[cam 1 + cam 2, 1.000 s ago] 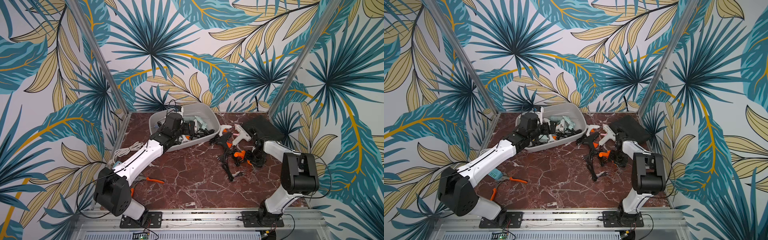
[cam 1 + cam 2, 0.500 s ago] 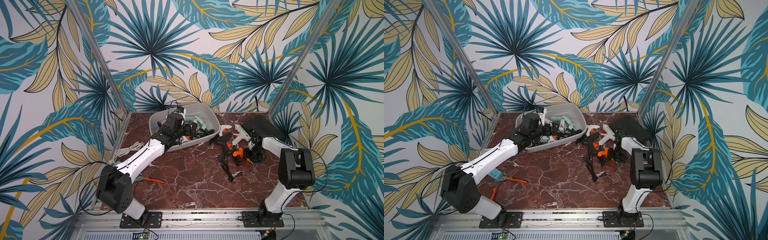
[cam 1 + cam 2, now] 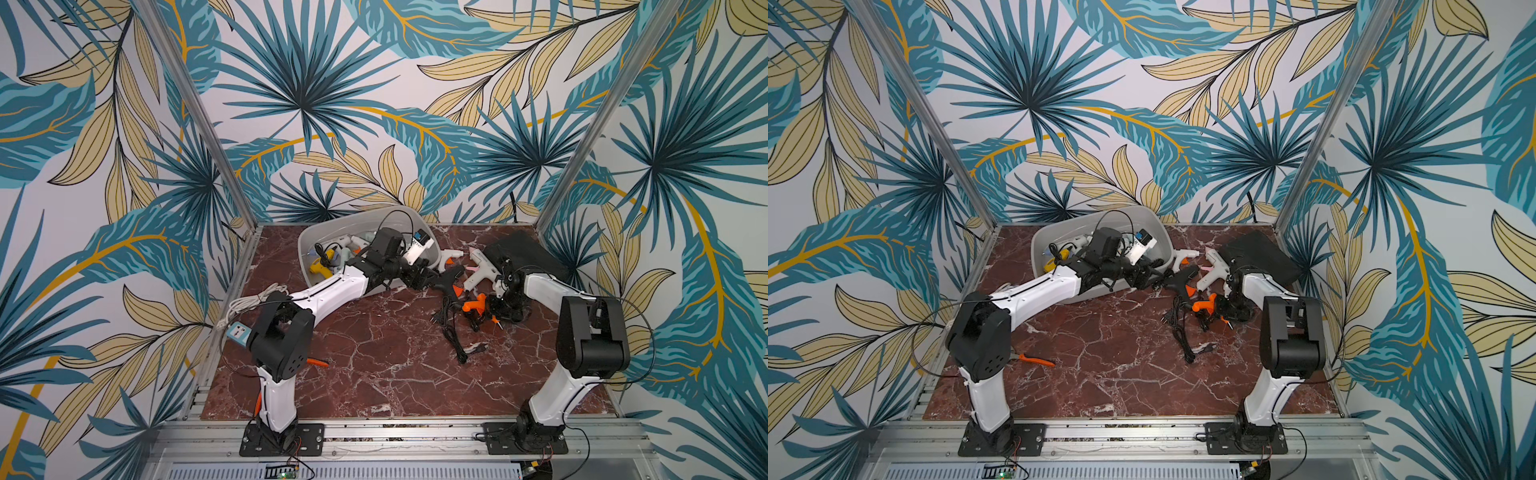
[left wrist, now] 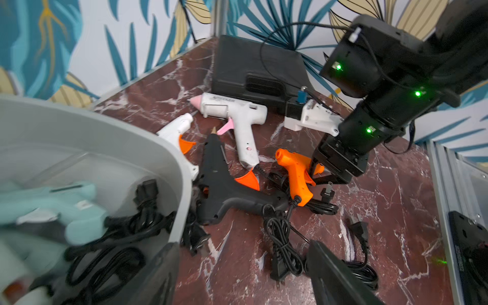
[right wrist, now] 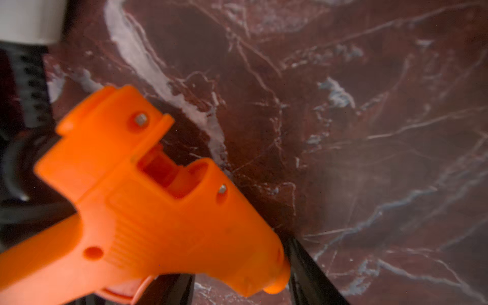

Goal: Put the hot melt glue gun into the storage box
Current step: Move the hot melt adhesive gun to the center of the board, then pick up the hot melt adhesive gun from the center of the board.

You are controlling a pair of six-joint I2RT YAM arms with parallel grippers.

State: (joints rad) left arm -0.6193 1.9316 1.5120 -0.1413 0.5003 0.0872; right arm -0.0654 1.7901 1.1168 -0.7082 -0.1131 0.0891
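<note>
Orange glue gun [image 5: 158,211] lying flat on the marble table [image 3: 374,365], in the back half towards the right edge, just in front of the black case [image 4: 250,66] and well apart from the storage box [image 3: 353,216]. The box stands at the back edge, left of the middle, and already holds several guns.

The right gripper [image 4: 320,177] is lowered over the orange gun, with one finger on each side of the barrel close to the nozzle. Whether the jaws already press on the shell cannot be told.

The left gripper [image 4: 240,250] hangs at the box's right end with its jaws spread and nothing between them.

The shell appears to be hard, hollow plastic: probably light, stiff and rather smooth, so a pinch near the tapering nozzle may slide off. The flat sides of the barrel or the ribbed handle look like the surer places to grip, and the hinged trigger is best avoided.

Its black cord [image 4: 282,237] lies tangled with others beside the black glue gun [image 4: 219,184] and is likely to drag when the gun is lifted.
</note>
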